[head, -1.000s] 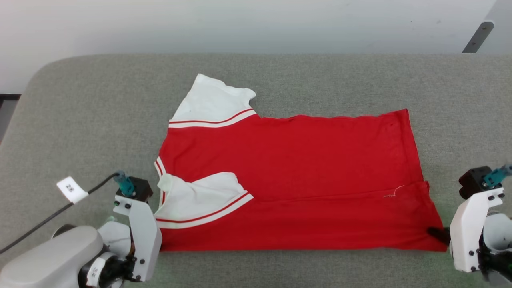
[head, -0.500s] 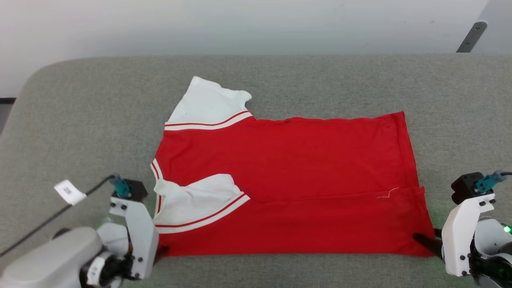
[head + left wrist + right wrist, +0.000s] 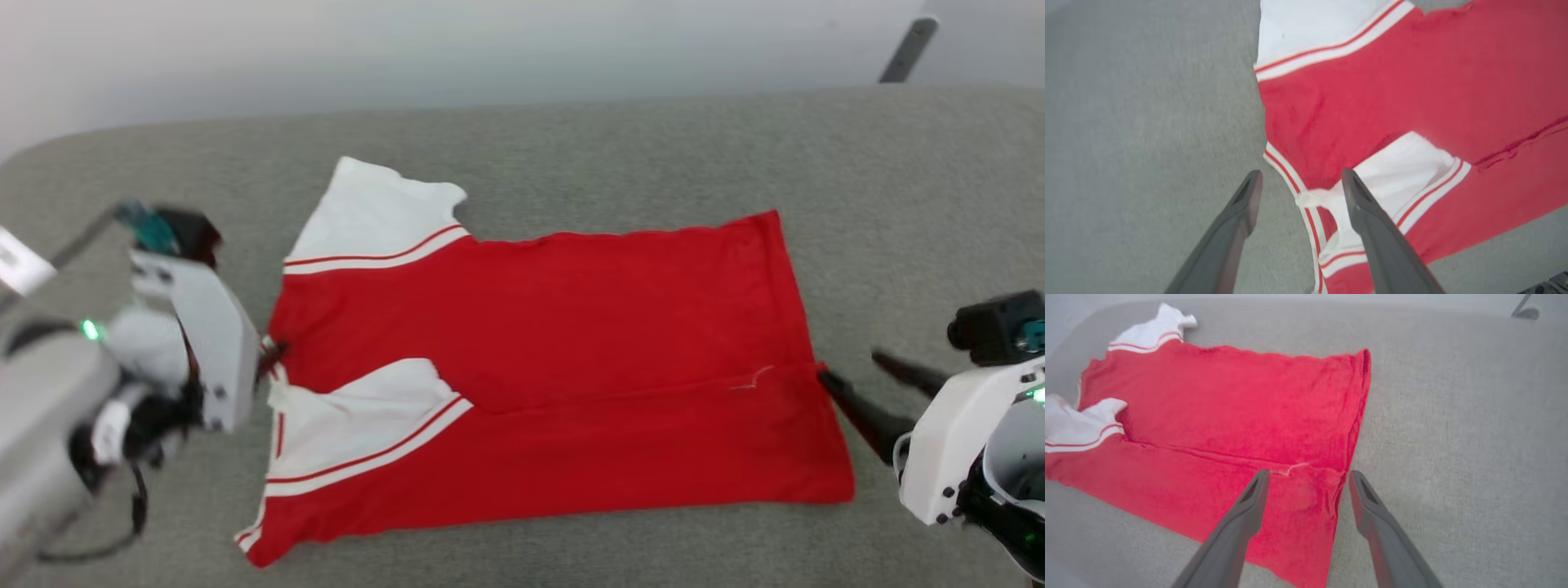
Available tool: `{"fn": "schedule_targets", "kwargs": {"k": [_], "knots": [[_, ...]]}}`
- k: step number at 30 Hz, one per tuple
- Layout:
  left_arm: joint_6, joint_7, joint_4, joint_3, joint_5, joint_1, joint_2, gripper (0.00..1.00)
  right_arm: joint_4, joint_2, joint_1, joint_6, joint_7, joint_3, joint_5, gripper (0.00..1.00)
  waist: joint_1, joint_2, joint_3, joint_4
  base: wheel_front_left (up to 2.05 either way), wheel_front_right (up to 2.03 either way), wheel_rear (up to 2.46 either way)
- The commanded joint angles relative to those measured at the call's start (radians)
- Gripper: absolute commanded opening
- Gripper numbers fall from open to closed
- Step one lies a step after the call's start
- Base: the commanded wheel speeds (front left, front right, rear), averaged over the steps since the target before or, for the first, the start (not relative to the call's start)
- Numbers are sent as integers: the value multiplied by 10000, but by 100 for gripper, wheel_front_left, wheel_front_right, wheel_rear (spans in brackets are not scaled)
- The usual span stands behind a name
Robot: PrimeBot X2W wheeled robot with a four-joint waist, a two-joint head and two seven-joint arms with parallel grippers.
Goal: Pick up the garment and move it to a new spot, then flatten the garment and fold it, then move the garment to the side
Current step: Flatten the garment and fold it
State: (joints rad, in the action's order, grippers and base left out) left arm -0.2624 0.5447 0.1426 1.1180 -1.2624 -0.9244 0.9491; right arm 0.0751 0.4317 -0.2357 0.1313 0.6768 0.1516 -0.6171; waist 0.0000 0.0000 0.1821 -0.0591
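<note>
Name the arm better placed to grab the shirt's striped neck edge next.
Left. The left claw, open, has one finger either side of the shirt's striped neck edge. The right claw, also open, is at the hem at the opposite end.

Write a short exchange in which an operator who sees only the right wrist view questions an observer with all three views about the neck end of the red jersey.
Operator: What is at the neck end, beyond my picture's left edge?
Observer: The left gripper is there, at the garment's edge, its fingers either side of the striped neck trim.
Operator: Is it open or shut?
Observer: Open. One finger is over the folded-in white sleeve, the other over the grey surface. I cannot tell whether either touches cloth.
</note>
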Motion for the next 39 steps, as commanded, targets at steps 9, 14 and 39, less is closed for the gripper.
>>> {"fn": "schedule_targets", "kwargs": {"k": [9,14,39], "knots": [[1043,-798,1201,-574,734,-1538,-271,100,1084,-347,4,-10,-3436,43,1068,100,0,0,742,-1138,0,0,0],[1767,-1080,2247,-631,1199,-2350,-541,100,1407,-664,222,-10,-5258,87,1791,100,0,0,1239,-1655,0,0,0],[3438,357,7036,-62,2257,-4873,-1040,100,1808,-1594,459,-10,-6197,280,1924,100,0,0,3263,-2808,0,0,0]]}}
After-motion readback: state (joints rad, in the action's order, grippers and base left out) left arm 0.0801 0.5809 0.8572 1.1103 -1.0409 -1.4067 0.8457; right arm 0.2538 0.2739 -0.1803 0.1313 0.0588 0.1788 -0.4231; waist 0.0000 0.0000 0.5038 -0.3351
